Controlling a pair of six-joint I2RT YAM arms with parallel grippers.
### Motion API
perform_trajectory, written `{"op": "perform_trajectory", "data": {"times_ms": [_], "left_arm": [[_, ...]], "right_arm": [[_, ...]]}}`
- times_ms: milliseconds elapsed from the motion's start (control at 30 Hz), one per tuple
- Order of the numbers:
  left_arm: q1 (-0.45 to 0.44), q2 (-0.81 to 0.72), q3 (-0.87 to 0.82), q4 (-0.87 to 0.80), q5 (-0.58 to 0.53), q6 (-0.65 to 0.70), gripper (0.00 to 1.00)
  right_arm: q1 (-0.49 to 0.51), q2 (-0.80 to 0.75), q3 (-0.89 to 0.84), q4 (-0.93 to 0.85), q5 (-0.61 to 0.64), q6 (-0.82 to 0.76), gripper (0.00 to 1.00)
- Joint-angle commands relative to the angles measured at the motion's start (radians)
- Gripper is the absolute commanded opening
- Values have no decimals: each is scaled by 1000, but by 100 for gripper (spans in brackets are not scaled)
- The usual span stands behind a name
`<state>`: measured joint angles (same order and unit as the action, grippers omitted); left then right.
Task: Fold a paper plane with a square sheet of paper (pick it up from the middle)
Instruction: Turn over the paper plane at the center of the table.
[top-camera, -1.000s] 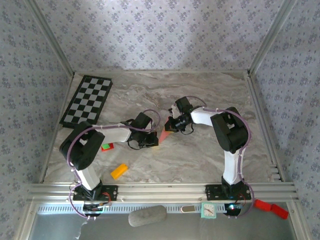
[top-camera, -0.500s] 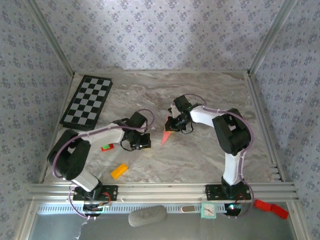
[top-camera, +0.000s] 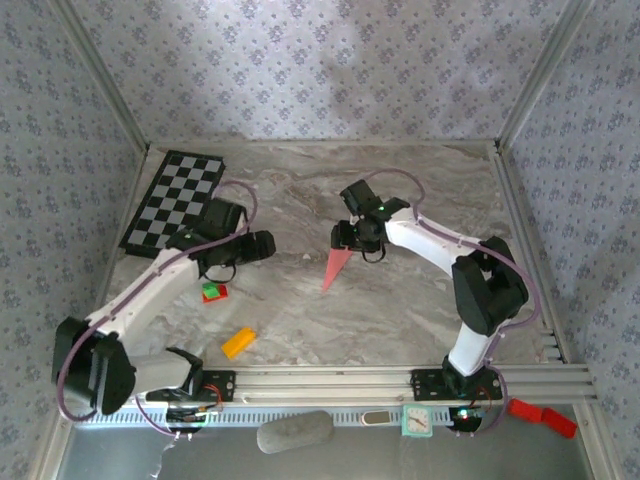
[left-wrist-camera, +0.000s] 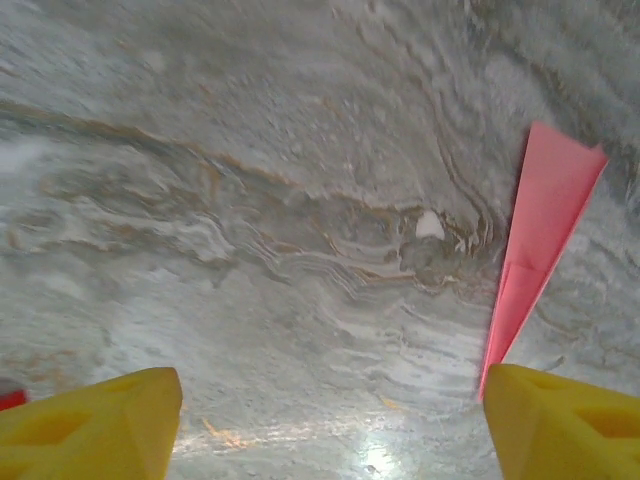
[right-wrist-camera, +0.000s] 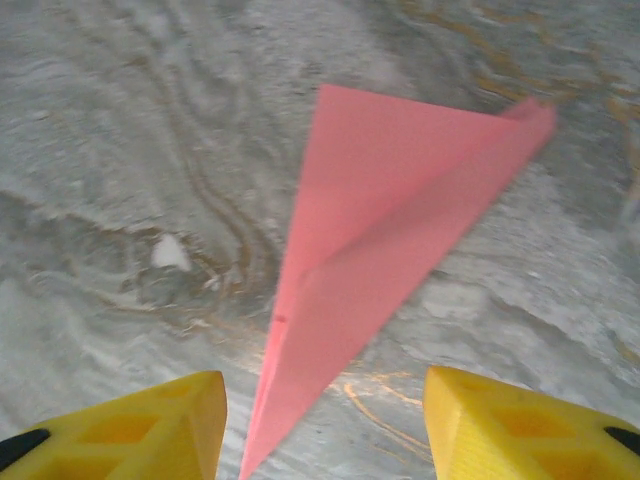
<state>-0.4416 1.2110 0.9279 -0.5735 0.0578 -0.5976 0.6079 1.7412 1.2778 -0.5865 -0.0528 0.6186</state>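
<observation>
While my left jaws stand wide apart with nothing between them, their two yellow fingertips (left-wrist-camera: 85, 420) sit at the bottom corners of the left wrist view, over bare grey marbled desk (top-camera: 420, 310). My right jaws are parted as well. Their two yellow fingertips (right-wrist-camera: 120, 430) close on nothing and leave a clear gap.

I count one paper plane (top-camera: 337, 268), a narrow salmon-pink dart with a centre crease, lying flat on the desk and free of both sets of jaws. From above it lies just beside my right jaws, on the side toward my left jaws and the arm bases. In the right wrist view the paper plane (right-wrist-camera: 380, 270) points its sharp tip down into the gap between the two fingertips, touching neither, with the wide end farther out. My left jaws are well apart from it. In their wrist view the paper plane (left-wrist-camera: 545, 235) runs along the right side, its tip ending just above the right fingertip.

There are two small blocks. One red-and-green block (top-camera: 213, 292) lies near my left jaws on the side toward the bases, and one orange block (top-camera: 238, 342) lies farther back that way. One black-and-white checkerboard mat (top-camera: 175, 200) lies just beyond my left jaws, out to their left.
</observation>
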Motion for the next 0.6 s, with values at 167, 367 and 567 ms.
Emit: {"op": "perform_trajectory", "data": {"times_ms": [167,367,567], "left_arm": [[99,-126,-71,-38,-36,71,100],[148,-154,-101,-45,-16,82,100],[153,-162,-111,-46,-13,84,100]], "right_arm": [[104,179,151,-122,210,267,58],[153,282,247,-238,308,399,55],[156,315,278,-304,347,456,45]]}}
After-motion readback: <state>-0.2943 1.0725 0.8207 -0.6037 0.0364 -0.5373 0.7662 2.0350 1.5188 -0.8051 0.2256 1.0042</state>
